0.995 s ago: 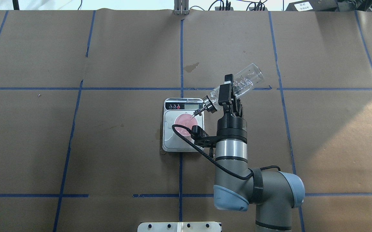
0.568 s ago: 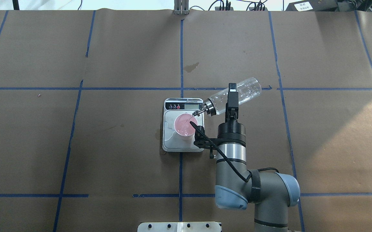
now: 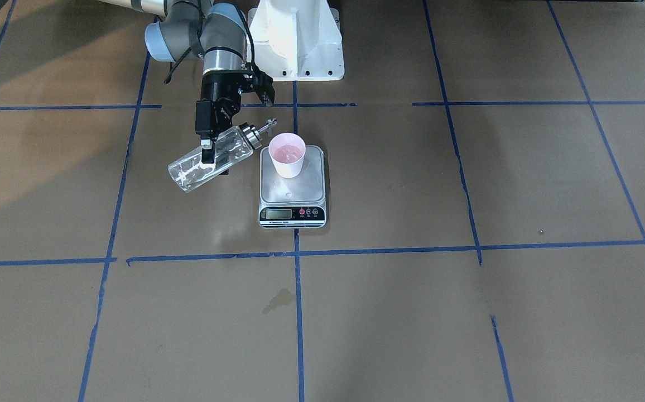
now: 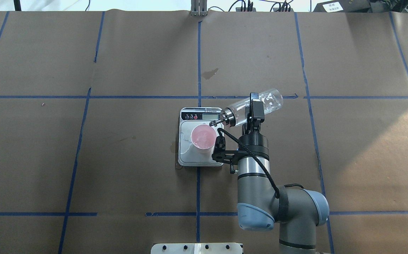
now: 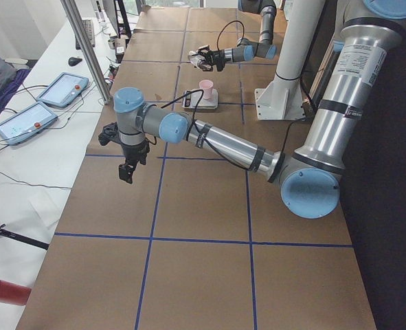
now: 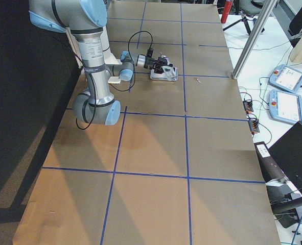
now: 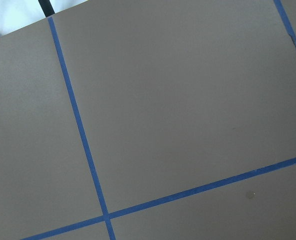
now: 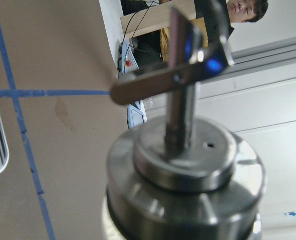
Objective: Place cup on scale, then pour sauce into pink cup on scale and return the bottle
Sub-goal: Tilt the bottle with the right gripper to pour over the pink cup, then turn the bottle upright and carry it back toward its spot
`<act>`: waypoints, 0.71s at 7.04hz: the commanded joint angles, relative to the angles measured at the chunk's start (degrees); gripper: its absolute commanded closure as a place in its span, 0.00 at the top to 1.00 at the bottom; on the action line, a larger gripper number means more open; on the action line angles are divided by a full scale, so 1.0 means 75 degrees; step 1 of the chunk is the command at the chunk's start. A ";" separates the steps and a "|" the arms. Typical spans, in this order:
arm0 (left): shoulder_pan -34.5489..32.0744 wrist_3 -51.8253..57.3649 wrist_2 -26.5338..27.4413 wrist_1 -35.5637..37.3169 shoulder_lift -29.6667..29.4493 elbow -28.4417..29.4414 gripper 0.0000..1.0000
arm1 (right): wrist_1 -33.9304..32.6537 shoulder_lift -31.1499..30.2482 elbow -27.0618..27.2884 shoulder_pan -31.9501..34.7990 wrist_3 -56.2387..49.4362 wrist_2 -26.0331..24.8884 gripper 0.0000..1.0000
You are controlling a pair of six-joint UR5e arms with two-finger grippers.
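Note:
The pink cup stands upright on the steel scale with clear liquid in it; it also shows in the front view on the scale. My right gripper is shut on the clear glass bottle, held almost level just right of the scale. Its metal spout points at the cup's far right rim. I see no stream. The right wrist view shows the collar and spout up close. My left gripper hangs over bare paper far to the left; it is open.
The table is brown paper with blue tape lines. The white robot base stands on the near side of the scale. A dark stain lies beyond the scale. Operator tablets sit on a side bench.
The right wrist has turned and the bottle has swung from a steeper pouring tilt back toward level. The thin stream into the cup no longer shows. The cup and scale have not moved.

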 commanded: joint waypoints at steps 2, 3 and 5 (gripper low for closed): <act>-0.0085 -0.0002 -0.0171 0.0000 -0.0012 -0.0002 1.00 | 0.0100 -0.0275 0.1098 0.0043 0.2299 0.1247 0.00; -0.0132 -0.0002 -0.0171 0.0000 -0.0012 -0.0002 1.00 | 0.0100 -0.0428 0.1357 0.0054 0.3253 0.1517 0.00; -0.0132 -0.0002 -0.0171 0.0000 -0.0024 -0.0002 1.00 | 0.0112 -0.0790 0.1721 0.0253 0.5075 0.2233 0.00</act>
